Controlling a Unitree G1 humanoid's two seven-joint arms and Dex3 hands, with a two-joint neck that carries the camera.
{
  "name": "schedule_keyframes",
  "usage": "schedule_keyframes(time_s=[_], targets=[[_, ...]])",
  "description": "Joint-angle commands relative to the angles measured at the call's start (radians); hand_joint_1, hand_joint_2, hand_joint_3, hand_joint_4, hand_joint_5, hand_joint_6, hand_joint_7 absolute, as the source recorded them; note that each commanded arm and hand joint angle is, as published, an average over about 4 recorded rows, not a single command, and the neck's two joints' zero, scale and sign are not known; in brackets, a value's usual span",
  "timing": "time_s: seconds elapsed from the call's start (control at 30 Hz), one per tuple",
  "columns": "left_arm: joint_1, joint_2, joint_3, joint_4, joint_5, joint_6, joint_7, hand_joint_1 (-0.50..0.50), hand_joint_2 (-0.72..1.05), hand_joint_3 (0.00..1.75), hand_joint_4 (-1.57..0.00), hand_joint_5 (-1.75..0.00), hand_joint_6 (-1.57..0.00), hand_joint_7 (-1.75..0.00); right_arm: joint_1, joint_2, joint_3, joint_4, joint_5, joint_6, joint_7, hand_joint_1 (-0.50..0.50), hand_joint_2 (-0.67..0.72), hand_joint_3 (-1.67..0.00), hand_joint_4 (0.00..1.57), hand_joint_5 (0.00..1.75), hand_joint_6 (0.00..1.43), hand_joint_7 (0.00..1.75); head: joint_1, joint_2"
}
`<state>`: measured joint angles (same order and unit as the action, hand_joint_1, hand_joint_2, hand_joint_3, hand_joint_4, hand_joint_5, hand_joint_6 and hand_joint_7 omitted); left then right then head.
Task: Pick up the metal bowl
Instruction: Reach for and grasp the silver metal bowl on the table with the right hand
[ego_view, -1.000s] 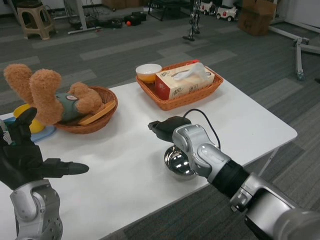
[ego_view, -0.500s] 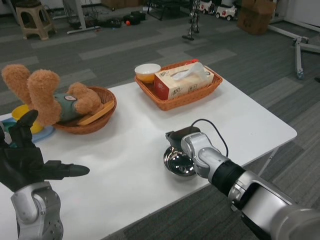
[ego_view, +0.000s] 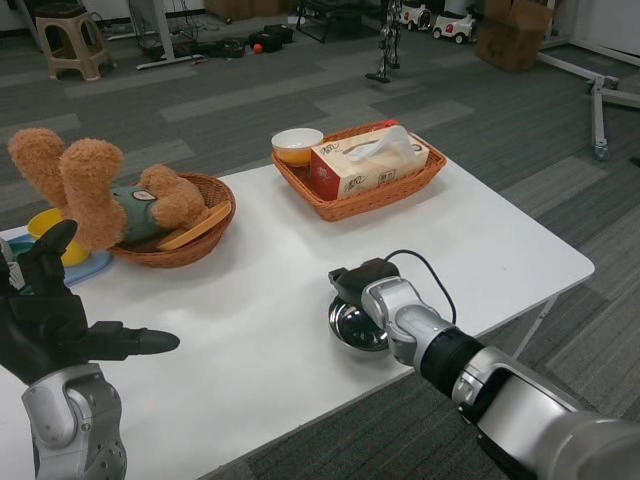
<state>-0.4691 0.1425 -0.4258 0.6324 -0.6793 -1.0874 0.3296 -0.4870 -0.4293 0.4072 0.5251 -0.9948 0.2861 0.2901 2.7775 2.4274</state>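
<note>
One metal bowl (ego_view: 356, 326) on white tabletop (ego_view: 260, 300), near front edge, about 6 o'clock from orange basket (ego_view: 360, 195). Judged light, rigid, polished and slippery; thin rim best hold. Right hand (ego_view: 357, 281) at bowl's 12 o'clock rim, touching; whether fingers pinch it, cannot tell. Left hand (ego_view: 50, 320) spread, holding nothing, far left. Since a second ago, right hand dropped from above bowl to rim.

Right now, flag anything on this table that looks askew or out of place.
The brown plush teddy bear lies tipped over in the round wicker basket, its legs sticking up. Everything else sits upright, including the shiny metal bowl under the right hand.
</note>
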Motion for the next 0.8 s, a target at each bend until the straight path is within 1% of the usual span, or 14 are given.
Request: schedule_keyframes(time_s=[0.03, 0.2, 0.37, 0.57, 0.8], targets=[[0.012, 0.008, 0.001, -0.002, 0.005, -0.008, -0.001, -0.46, -0.64, 0.00, -1.12, -1.33, 0.00, -0.07, -0.018, 0.007, 0.007, 0.026, 0.008, -0.007, -0.018, -0.46, 0.66, 0.00, 0.01, 0.00, 0.01, 0.07, 0.000, 0.000], [0.012, 0.007, 0.001, -0.002, 0.004, -0.008, -0.001, -0.46, -0.64, 0.00, -1.12, -1.33, 0.00, -0.07, -0.036, 0.020, 0.018, 0.073, 0.012, -0.008, -0.042, -0.46, 0.66, 0.00, 0.00, 0.00, 0.01, 0.07, 0.000, -0.002], [0.012, 0.008, 0.002, -0.002, 0.004, -0.008, -0.001, -0.46, -0.64, 0.00, -1.12, -1.33, 0.00, -0.07, -0.052, 0.033, 0.018, 0.133, 0.015, -0.018, -0.082, -0.46, 0.66, 0.00, 0.03, 0.00, 0.00, 0.07, 0.001, -0.003], [0.013, 0.008, 0.002, -0.002, 0.004, -0.008, -0.001, -0.46, -0.64, 0.00, -1.12, -1.33, 0.00, -0.07, -0.066, 0.050, 0.017, 0.181, 0.025, -0.025, -0.130, -0.46, 0.66, 0.00, 0.00, 0.00, 0.02, 0.07, 0.001, -0.003], [0.015, 0.007, 0.002, -0.002, 0.004, -0.008, -0.001, -0.46, -0.64, 0.00, -1.12, -1.33, 0.00, -0.07, -0.068, 0.057, 0.018, 0.188, 0.025, -0.033, -0.145, -0.46, 0.65, 0.00, 0.01, 0.00, 0.01, 0.07, -0.002, -0.007]])
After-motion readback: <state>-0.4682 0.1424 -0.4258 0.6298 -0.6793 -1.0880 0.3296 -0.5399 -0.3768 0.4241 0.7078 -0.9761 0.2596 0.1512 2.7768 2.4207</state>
